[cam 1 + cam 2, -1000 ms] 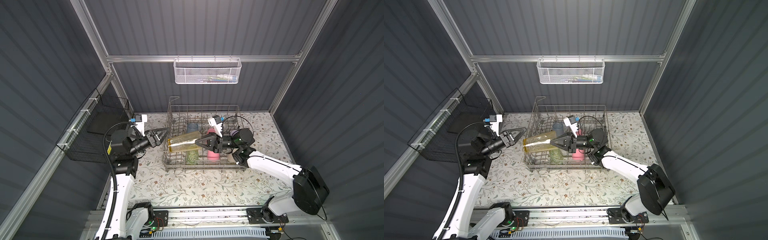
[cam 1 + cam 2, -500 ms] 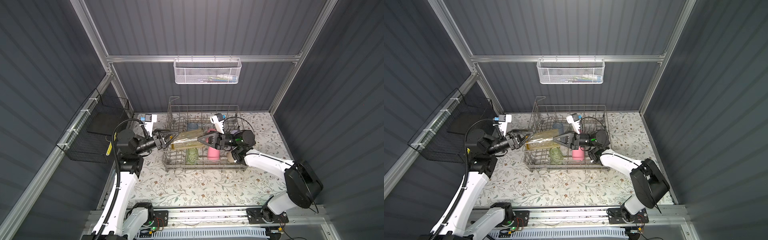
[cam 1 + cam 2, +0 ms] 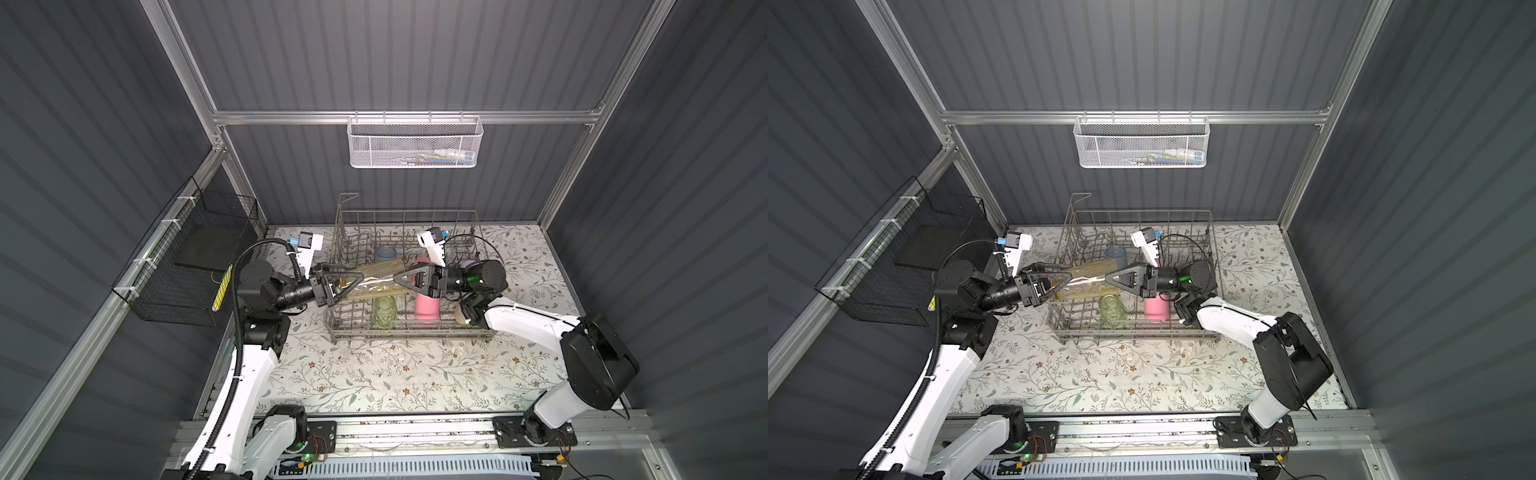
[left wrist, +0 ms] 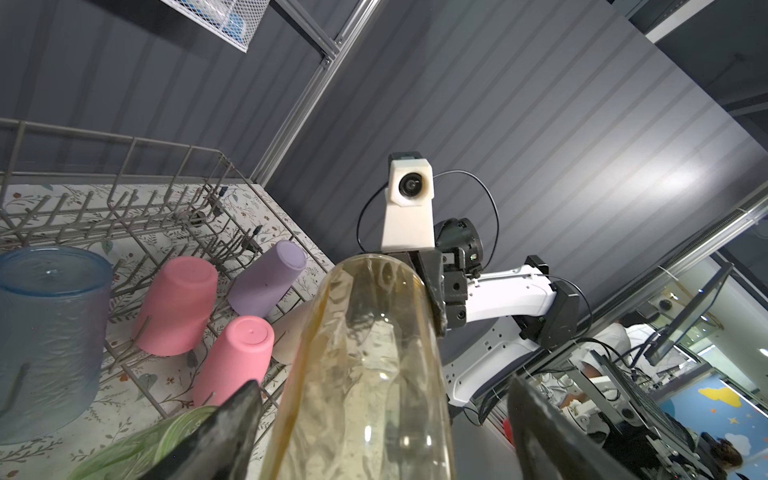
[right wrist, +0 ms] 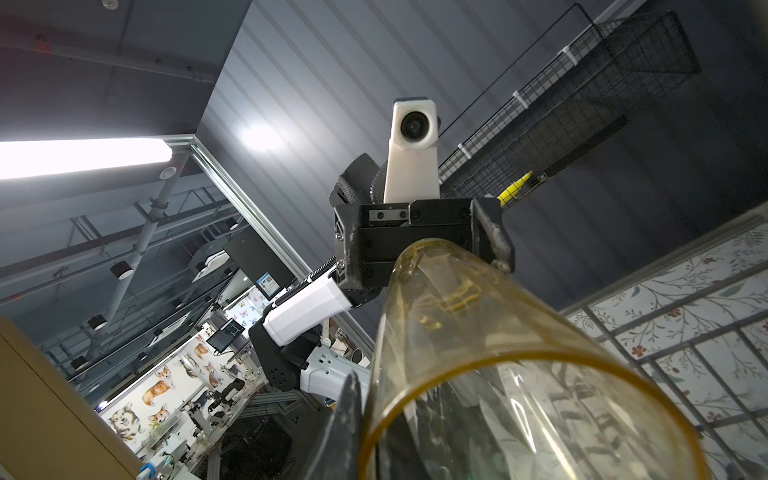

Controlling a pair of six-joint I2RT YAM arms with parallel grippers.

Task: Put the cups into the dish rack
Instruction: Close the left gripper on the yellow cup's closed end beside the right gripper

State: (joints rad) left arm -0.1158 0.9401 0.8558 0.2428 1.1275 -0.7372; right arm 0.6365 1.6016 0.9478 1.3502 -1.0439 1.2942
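1. Clear yellow plastic tumbler (image 3: pixel 376 279) hangs horizontal above the tines of the large grey wire dish rack (image 3: pixel 415 331), over its left half in both top views. It is not seated.
2. The long axis runs arm to arm, with the open mouth at the right gripper (image 3: pixel 398 277) and the base end at the left gripper (image 3: pixel 353 279).
3. Right gripper: pinched tight on the rim wall, and it is the only hold.
4. Left gripper: jaws wide, straddling the base end (left wrist view shows a gap on either side, no contact).
5. Judgement: with the mouth facing the right gripper, the left gripper looks better placed to clamp the body and tip the tumbler mouth-down onto the tines.
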